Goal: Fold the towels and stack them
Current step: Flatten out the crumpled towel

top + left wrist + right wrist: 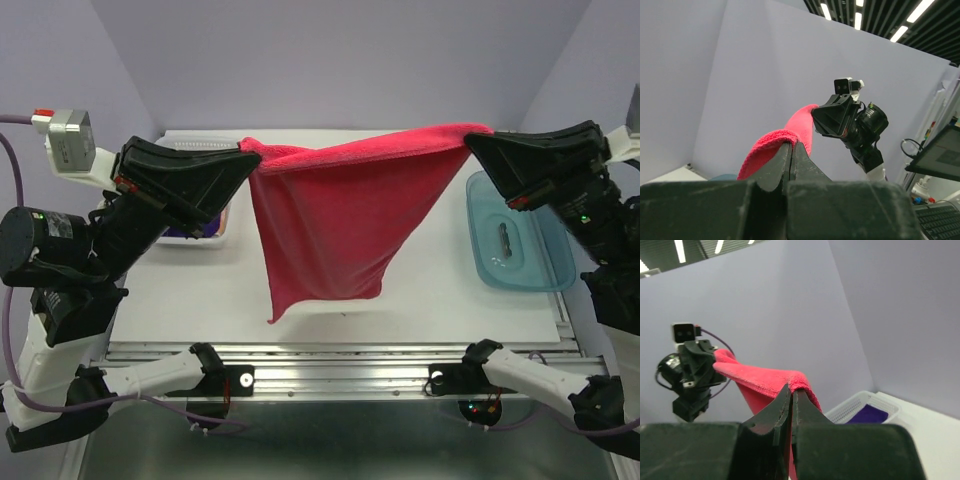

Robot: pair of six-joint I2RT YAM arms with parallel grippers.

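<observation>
Metal rail [340,352] runs along the near desk [420,305] edge, with both arm bases bolted at it, left and right.

Next out: white desk surface. The low corner of the pink-red towel [330,215] hangs down over it, left of centre. Can't tell whether the tip touches the desk or sits just above it.

Pink-red towel is spread in the air between the two arms. Its top edge is pulled fairly taut and sags slightly mid-span; the body drapes down into a rough triangle.

Left end effector [245,158]: closed on the towel's upper-left corner. The left wrist view shows the fingers [782,165] pressed together with pink cloth [775,145] pinched at the tips.

Right end effector [478,143]: closed on the upper-right corner. Same in the right wrist view: jaws together and towel edge [770,377] clamped at the tip [791,392].

Right side of the desk, under the right arm: teal tub [520,275], translucent, with a small grey item [503,240] inside. Can't tell what it is.

Far left of the desk: clear basket [200,145], mostly hidden by the left arm from above. Dark purple towel [867,415] lies inside it; only a sliver [190,230] shows in the top view.
</observation>
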